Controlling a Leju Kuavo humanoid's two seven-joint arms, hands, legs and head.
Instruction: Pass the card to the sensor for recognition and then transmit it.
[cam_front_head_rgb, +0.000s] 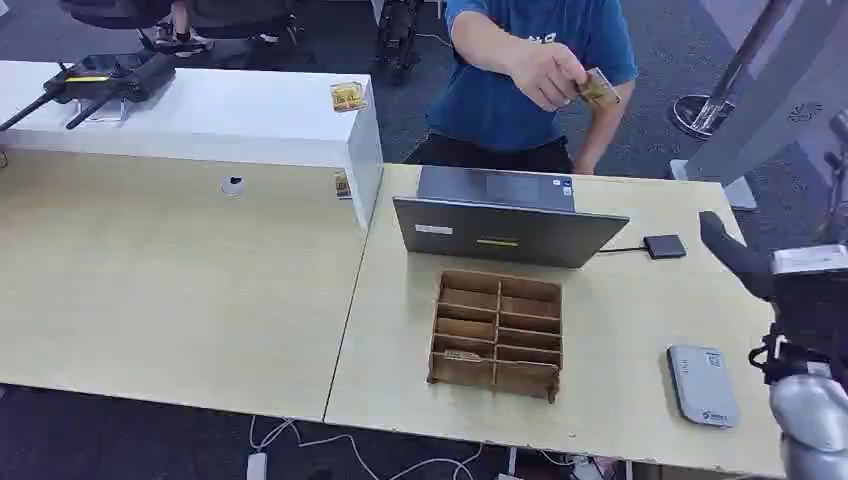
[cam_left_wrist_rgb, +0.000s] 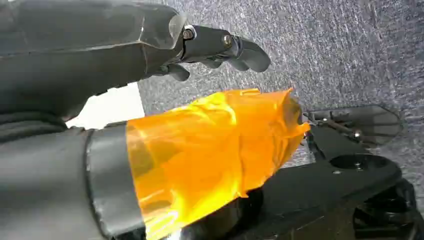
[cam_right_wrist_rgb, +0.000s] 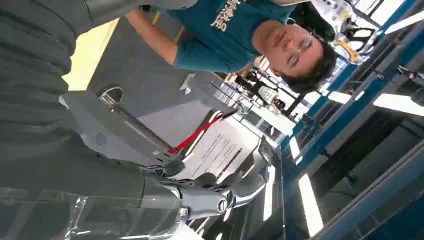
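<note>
Desks fill the head view: a pale table (cam_front_head_rgb: 150, 290) at left, then a wooden divider tray (cam_front_head_rgb: 497, 333) in front of a laptop (cam_front_head_rgb: 508, 228). Behind the laptop a person's hand (cam_front_head_rgb: 545, 72) holds the card (cam_front_head_rgb: 598, 87). The sensor (cam_front_head_rgb: 702, 384) lies near the right hand (cam_front_head_rgb: 738, 255), raised and holding nothing. The left hand (cam_left_wrist_rgb: 220, 47) hangs slack, fingers apart.

Floor: dark grey carpet (cam_front_head_rgb: 400, 110), seen beyond the worktops.
Worktops: two pale wood worktops (cam_front_head_rgb: 150, 290) set side by side; a white counter (cam_front_head_rgb: 230, 110) is placed behind the left one.
Cables: white leads (cam_front_head_rgb: 330, 445) lie under the front edge.
Lighting: long ceiling strips (cam_right_wrist_rgb: 312, 202).
</note>
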